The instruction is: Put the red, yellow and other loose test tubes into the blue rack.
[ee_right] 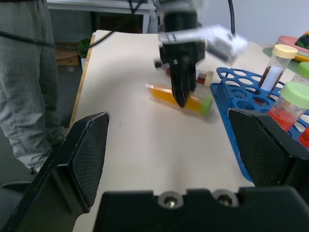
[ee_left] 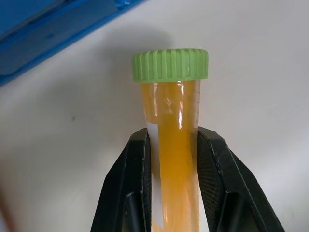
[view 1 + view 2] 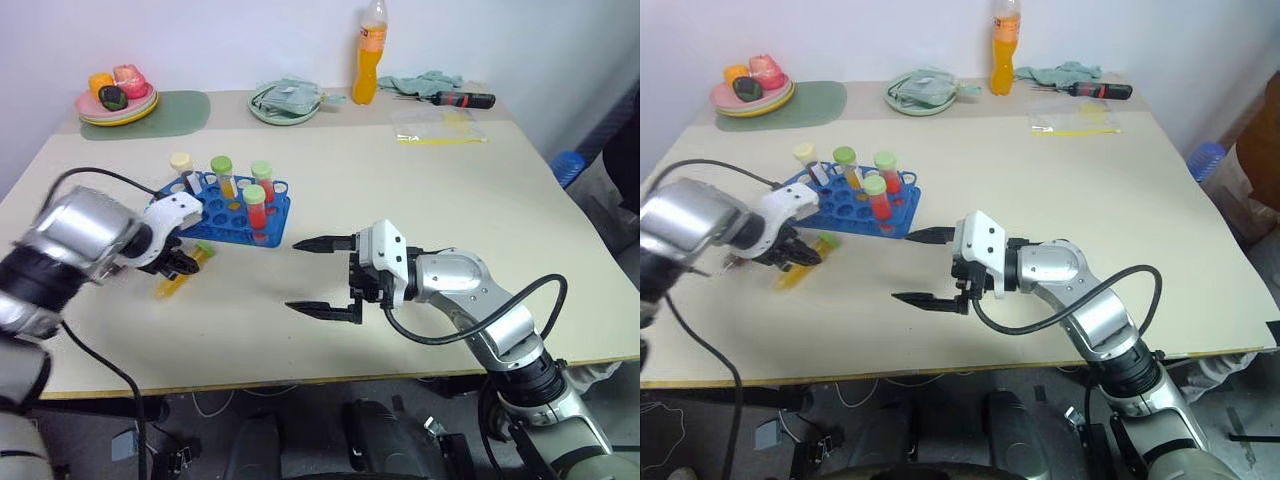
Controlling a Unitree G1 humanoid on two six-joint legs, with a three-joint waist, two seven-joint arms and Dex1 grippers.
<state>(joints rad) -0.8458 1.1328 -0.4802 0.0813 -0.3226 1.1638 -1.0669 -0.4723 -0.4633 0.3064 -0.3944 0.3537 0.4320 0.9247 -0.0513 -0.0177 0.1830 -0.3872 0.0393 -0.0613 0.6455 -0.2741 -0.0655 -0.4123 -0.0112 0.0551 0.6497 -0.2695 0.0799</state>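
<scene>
The left gripper has its jaws clamped on the yellow tube lying on the table, just near of the blue rack at the left. The right gripper hovers mid-table, jaws wide apart and empty. The grip sits partway down the smooth, round tube, so it could slip or swing when lifted and knock the tubes already standing in the rack.

Bare table right of blue rack
</scene>
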